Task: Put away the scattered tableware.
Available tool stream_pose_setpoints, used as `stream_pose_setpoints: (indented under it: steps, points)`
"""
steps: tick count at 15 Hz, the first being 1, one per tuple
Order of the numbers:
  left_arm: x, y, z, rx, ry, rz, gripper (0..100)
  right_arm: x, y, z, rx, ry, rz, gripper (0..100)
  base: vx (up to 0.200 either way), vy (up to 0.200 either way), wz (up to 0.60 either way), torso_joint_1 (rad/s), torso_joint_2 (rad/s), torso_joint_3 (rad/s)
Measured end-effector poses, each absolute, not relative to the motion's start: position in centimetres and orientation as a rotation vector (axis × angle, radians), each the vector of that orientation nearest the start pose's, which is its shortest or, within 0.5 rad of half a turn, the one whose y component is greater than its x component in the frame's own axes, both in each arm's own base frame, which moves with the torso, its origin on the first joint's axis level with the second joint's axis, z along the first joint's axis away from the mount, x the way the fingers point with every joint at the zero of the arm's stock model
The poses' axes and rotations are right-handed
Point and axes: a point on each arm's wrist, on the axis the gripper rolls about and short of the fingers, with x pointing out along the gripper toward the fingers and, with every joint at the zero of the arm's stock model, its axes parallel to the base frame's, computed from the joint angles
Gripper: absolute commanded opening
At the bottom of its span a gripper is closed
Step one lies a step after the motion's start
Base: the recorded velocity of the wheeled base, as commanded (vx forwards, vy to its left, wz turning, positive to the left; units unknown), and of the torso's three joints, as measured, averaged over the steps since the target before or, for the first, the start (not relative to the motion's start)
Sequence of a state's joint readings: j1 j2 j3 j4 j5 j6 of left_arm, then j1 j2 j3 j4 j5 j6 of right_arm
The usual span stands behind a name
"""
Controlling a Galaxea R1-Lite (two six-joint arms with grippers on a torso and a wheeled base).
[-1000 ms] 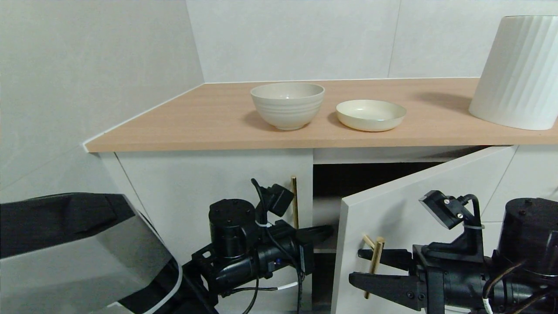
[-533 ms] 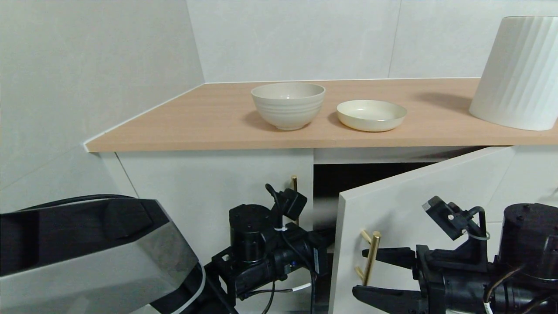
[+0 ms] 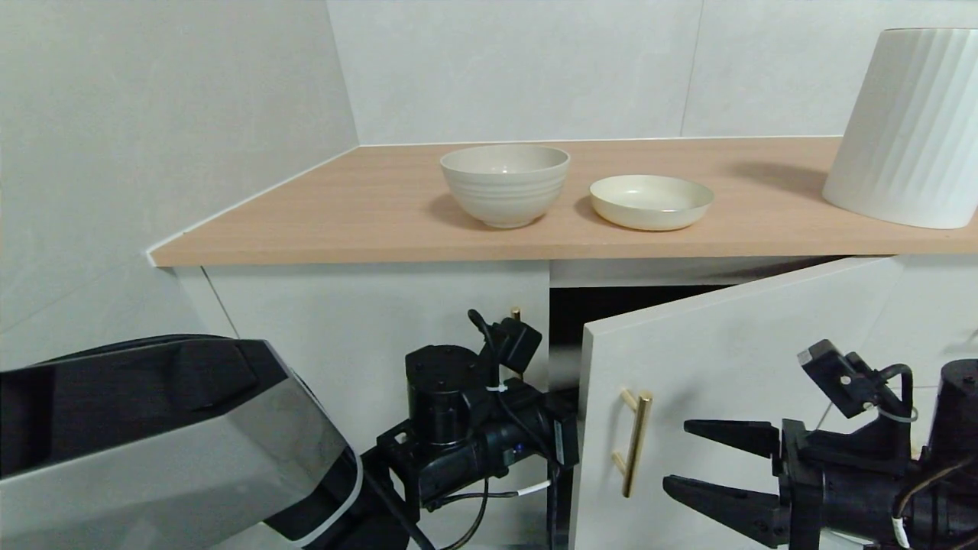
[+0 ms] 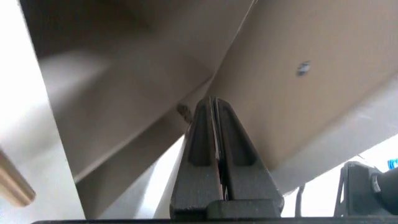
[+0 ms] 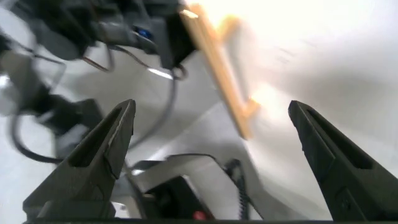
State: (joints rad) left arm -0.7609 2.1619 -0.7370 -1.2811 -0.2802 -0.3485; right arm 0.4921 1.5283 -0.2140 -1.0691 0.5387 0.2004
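Far left on the bench [image 3: 367, 221], the wood runs into the wall corner, and below it the left cabinet door [image 3: 367, 328] is closed. Low in front of that door, my left claw [image 4: 213, 102] points into the dark opening [image 3: 565, 321] between the two doors. Its fingers are pressed flat together with nothing between them, and they sit close beside the inner face of the open door.

Up on the bench, the deep ribbed bowl [image 3: 504, 183] stands upright near the middle. The shallow cream dish [image 3: 650, 200] sits just to its right, close to it but not touching. Both are set back a little from the near edge.

Below the dish, the right cabinet door [image 3: 733, 359] is swung partly open toward me, with its gold bar handle [image 3: 634, 443] upright near the free edge. My right claw [image 3: 676, 454] hangs low, just right of that handle. Its fingers are spread wide and aimed at the bar, they are empty, and I see a gap between the tips and the handle.

At the far right of the bench stands a tall white ribbed container [image 3: 909, 130], well apart from the dish.
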Motion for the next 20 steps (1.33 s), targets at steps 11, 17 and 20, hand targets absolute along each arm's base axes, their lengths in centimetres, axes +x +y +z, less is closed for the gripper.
stream_pose_setpoints:
  steps: [11, 17, 20]
  points:
    - [25.1, -25.8, 8.5, -0.264, 0.317, -1.026, 0, 11.1, 6.0, 18.7, -0.002, 0.493, 0.527, 100, 0.000, 0.000, 0.00, 0.000, 0.00, 0.000]
    - [25.0, -25.9, 8.4, -0.264, 0.320, -1.027, 0, 10.2, 5.9, 19.8, 0.016, 0.439, 0.595, 100, -0.167, 0.000, 0.00, 0.004, 0.00, 0.004]
    - [25.1, -26.0, 8.2, -0.263, 0.322, -1.028, 0, 10.1, 5.9, 19.6, 0.018, 0.448, 0.610, 100, -0.067, 0.000, 0.00, -0.002, 0.00, 0.001]
